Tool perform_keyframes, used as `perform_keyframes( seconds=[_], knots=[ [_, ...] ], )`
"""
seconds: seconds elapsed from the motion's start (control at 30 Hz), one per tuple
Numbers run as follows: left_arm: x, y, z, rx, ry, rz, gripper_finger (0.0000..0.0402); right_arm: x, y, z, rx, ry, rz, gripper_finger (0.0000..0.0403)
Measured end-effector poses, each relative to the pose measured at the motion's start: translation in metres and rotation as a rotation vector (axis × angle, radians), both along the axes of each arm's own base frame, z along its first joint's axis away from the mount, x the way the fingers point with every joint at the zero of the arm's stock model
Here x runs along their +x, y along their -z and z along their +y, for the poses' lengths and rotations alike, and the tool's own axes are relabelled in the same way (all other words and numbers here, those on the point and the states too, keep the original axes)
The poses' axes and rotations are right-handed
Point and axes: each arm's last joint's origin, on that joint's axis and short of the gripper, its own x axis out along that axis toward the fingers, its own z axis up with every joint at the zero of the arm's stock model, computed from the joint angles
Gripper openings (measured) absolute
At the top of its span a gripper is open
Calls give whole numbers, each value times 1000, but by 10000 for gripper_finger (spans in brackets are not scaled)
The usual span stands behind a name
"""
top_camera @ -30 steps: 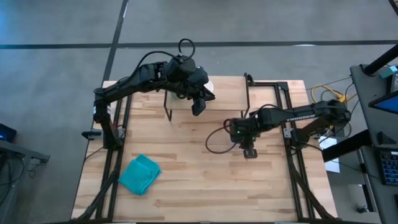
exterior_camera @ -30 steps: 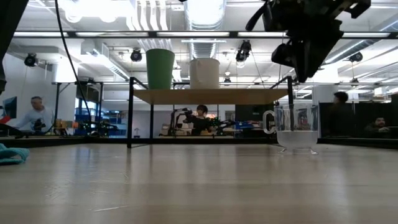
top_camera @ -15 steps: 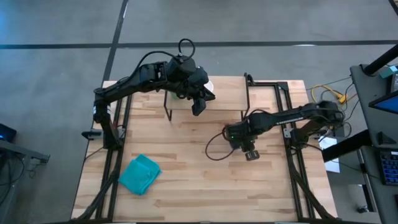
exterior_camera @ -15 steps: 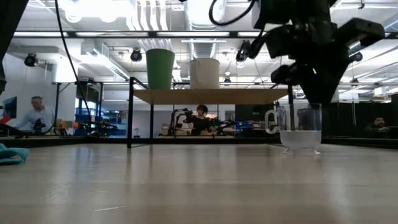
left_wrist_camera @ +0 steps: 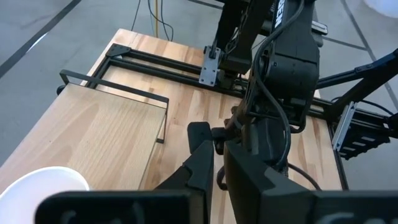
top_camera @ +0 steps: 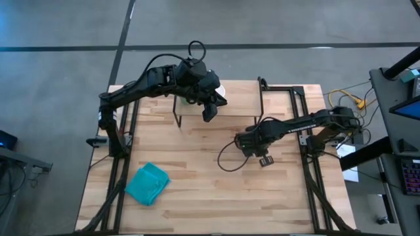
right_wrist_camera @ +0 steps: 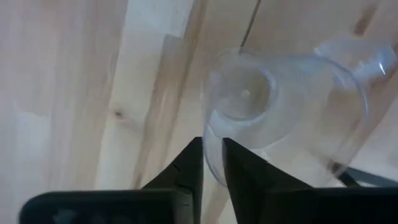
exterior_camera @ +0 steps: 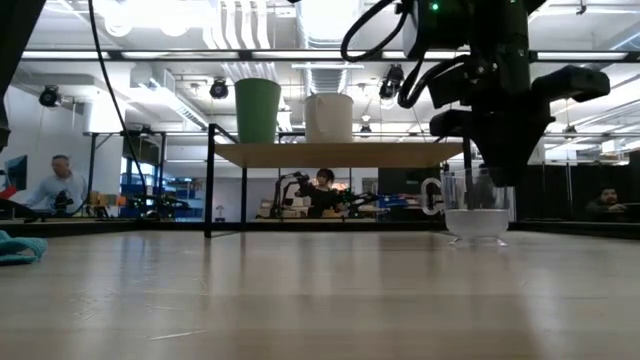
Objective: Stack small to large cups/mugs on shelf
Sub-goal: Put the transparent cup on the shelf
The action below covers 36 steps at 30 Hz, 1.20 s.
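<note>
Right gripper (exterior_camera: 497, 165) is hanging low over the clear glass (exterior_camera: 476, 208), which is standing upright on the wooden surface (top_camera: 197, 170) to the right of the shelf (exterior_camera: 335, 153); in the right wrist view its two dark fingers (right_wrist_camera: 186, 165) are lying nearly pressed together with only a thin gap, and the near wall of the glass (right_wrist_camera: 283, 106) is running through that gap, so the gripper seems to be pinching the rim, though whether it is truly clamping cannot be told. From above, the right gripper (top_camera: 264, 159) is sitting near the middle of the surface, in front of the shelf's right end. Left gripper (top_camera: 209, 111) is waiting over the front edge of the shelf, its fingers (left_wrist_camera: 202, 165) sitting close together with nothing between them. On the shelf, the green cup (exterior_camera: 257, 110) and the white mug (exterior_camera: 329, 117) are standing upright side by side, green on the left in the low view. A teal cloth (top_camera: 147, 183) is lying near the surface's front left corner, well apart from everything else. Beyond the surface, people (exterior_camera: 60, 185) are sitting in the room.
</note>
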Motion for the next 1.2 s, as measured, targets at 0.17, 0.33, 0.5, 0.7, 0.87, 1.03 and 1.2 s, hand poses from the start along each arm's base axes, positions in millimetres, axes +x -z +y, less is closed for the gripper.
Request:
perform_keyframes(
  seconds=[0.17, 0.33, 0.5, 0.7, 0.87, 1.03, 1.2],
  knots=[
    [0, 0, 0, 0, 0, 0, 24, 0, -2, 2, 67, 143, 2, 12],
    [0, 0, 0, 0, 0, -1, 24, 10, -18, 4, 115, 339, -58, 9],
    [0, 0, 0, -3, -2, -3, 24, 32, -57, 3, 177, 493, -230, 9],
    [0, 0, 0, -4, -3, -4, 24, 51, -113, -12, 254, 644, -414, 9],
    [0, 0, 0, -4, -3, -4, 24, 49, -145, -30, 277, 778, -449, 9],
    [0, -1, 0, -3, -4, -7, 24, 35, -161, -51, 175, 886, -374, 9],
    [0, -1, 0, -3, -4, -7, 24, 31, -180, -72, 130, 937, -444, 9]
  ],
)
